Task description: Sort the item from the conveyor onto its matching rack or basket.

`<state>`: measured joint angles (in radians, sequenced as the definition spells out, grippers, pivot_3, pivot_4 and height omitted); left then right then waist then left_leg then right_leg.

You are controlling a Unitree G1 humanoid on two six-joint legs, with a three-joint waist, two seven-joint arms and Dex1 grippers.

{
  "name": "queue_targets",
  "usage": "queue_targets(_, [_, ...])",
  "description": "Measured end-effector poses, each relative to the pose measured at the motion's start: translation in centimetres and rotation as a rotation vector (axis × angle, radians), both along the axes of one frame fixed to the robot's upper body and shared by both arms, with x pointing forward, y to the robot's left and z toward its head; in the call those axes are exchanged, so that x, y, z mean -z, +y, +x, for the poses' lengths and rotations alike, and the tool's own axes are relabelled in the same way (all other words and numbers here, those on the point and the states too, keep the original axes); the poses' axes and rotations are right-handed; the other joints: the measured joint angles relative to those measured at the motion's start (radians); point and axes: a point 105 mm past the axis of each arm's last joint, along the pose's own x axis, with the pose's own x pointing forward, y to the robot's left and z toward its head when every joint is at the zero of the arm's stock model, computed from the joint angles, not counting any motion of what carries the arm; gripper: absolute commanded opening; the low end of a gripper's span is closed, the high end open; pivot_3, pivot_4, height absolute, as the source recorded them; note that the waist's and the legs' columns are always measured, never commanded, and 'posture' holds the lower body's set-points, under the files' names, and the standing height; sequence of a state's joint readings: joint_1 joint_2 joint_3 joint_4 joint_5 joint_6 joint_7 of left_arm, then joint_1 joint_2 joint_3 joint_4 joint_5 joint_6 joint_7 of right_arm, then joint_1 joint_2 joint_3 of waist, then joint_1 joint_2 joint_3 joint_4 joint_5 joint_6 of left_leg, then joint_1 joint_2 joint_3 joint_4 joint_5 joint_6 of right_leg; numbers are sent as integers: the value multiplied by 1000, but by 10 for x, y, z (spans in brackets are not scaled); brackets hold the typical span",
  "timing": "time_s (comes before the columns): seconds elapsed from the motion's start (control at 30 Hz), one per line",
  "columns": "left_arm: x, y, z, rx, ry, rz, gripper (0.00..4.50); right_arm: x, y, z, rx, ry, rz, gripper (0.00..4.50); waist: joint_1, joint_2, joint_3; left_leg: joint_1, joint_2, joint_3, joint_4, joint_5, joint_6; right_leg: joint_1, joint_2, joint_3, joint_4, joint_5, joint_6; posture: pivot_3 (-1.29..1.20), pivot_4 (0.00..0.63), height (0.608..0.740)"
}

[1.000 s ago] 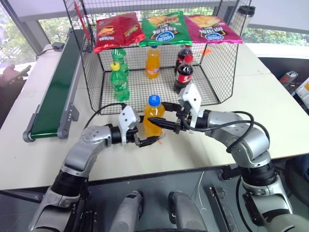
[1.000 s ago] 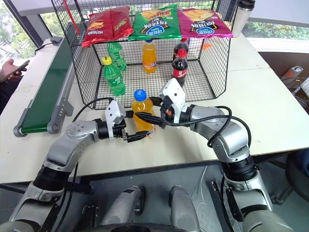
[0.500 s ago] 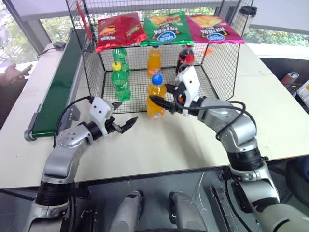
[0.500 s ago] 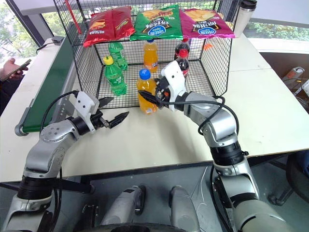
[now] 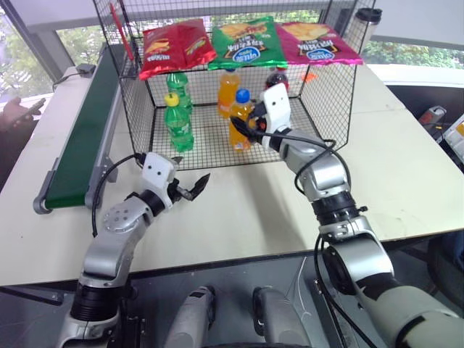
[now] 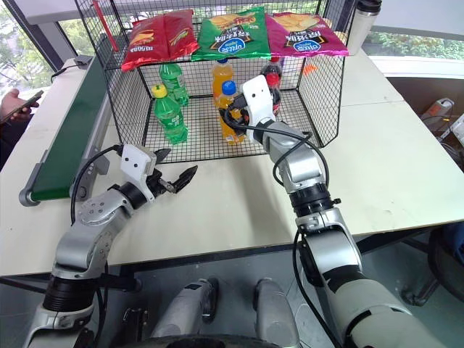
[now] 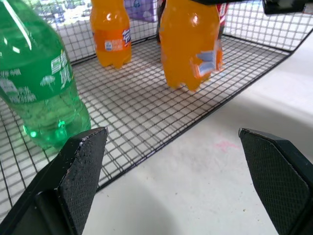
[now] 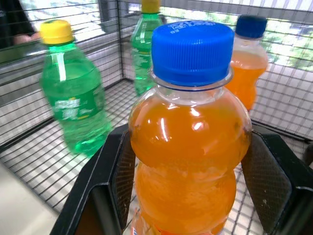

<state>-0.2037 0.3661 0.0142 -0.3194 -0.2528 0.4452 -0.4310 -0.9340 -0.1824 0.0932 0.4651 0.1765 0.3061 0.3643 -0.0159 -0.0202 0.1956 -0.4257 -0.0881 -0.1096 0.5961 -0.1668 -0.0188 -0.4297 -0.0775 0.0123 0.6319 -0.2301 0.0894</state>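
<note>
While I watched from the console, the right gripper (image 5: 241,125) carried the blue-capped orange bottle (image 5: 241,119) forward from the bare table in front of the rack (image 5: 326,94) to just inside its open front, over the lower wire floor. A second before, both grippers had flanked that bottle just in front of the rack. The right fingers (image 8: 271,171) were clamped on the bottle's sides; whether its base touched the mesh I could not tell. The left gripper (image 5: 190,187) had pulled away to the left and hung over the white table (image 5: 406,167), jaws spread wide and holding nothing, well apart from the bottle.

I counted inside the rack, besides the carried bottle: two green bottles (image 5: 179,122) with yellow caps at the left, one behind the other; one orange bottle (image 5: 228,87) at the back; and a dark cola bottle (image 5: 276,78) with a red cap, any second one being hidden behind the right arm. On the rack's top grid lay three snack bags (image 5: 243,41): red, green and magenta. The conveyor (image 5: 83,138) ran along the left side of the table with nothing on its green belt.
</note>
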Motion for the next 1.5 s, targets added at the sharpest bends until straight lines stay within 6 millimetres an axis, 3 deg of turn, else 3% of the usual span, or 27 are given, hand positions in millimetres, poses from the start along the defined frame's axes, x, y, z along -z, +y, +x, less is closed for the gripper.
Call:
queue_targets(0.4, [3,-3,-2,-16,1,6,4461,8,12,14,7,-8,13,2517,-1,0,0,0,0,0,0,0,0,0,0,0,0,0,0,0,150,739])
queue_targets(0.53, [3,-5,-2,-11,0,5,4500,10,12,15,7,-16,10,4477,-1,0,0,0,0,0,0,0,0,0,0,0,0,0,0,0,150,739])
queue_targets(1.03, [3,-7,-2,-4,0,2,4500,-21,5,2,-3,-120,15,4477,1,0,0,1,0,0,0,0,0,0,0,0,1,0,0,0,150,739])
queue_targets(1.23, [4,-8,-2,0,1,-1,4500,-16,-18,-11,22,-94,-25,4477,2,0,0,1,0,0,0,0,0,0,0,0,1,0,0,0,150,739])
queue_targets(1.33, [5,-9,-3,7,6,0,4500,-12,-27,-28,-16,-64,-44,4477,3,0,0,1,0,0,0,0,0,1,-1,0,1,0,0,0,150,739])
queue_targets(1.5, [13,-7,-7,7,33,6,4500,26,-32,-72,-164,98,-83,4477,3,1,-1,1,0,0,0,0,0,1,-2,0,1,0,0,0,150,739])
